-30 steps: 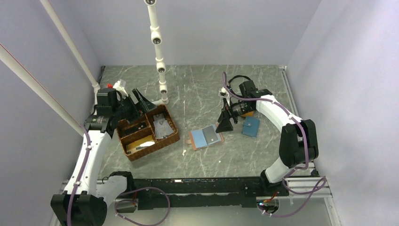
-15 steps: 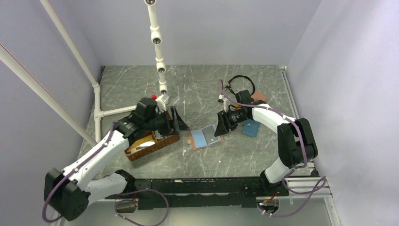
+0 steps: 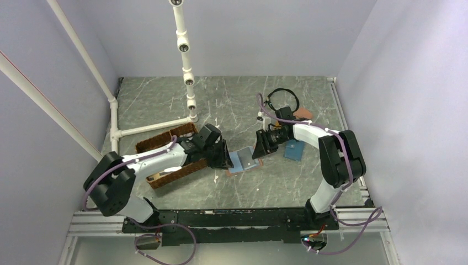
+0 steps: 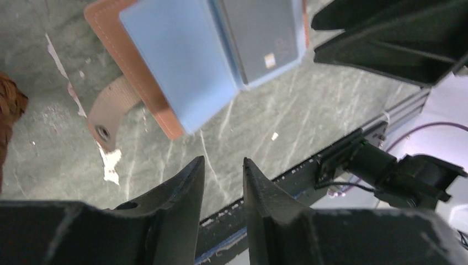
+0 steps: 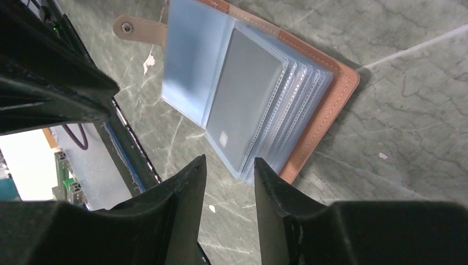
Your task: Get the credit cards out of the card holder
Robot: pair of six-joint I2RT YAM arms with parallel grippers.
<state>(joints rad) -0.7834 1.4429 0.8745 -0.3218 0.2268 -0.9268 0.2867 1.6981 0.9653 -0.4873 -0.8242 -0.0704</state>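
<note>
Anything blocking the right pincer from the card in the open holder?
Nothing visible: bare table between right pincer and open holder. The grey card sits in a clear sleeve; left pincer is at the opposite side.

The card holder (image 3: pixel 242 162) lies open on the tabletop (image 3: pixel 232 105), hemmed in on two sides. The left claw (image 4: pixel 222 165) crowds its left edge and the right claw (image 5: pixel 229 164) its right. Bare tabletop lies open along its near and far sides. A basket (image 3: pixel 168 178) blocks the left, with a white pipe frame (image 3: pixel 149 129) behind it. A blue wallet (image 3: pixel 294 149) lies just past the right claw.
</note>
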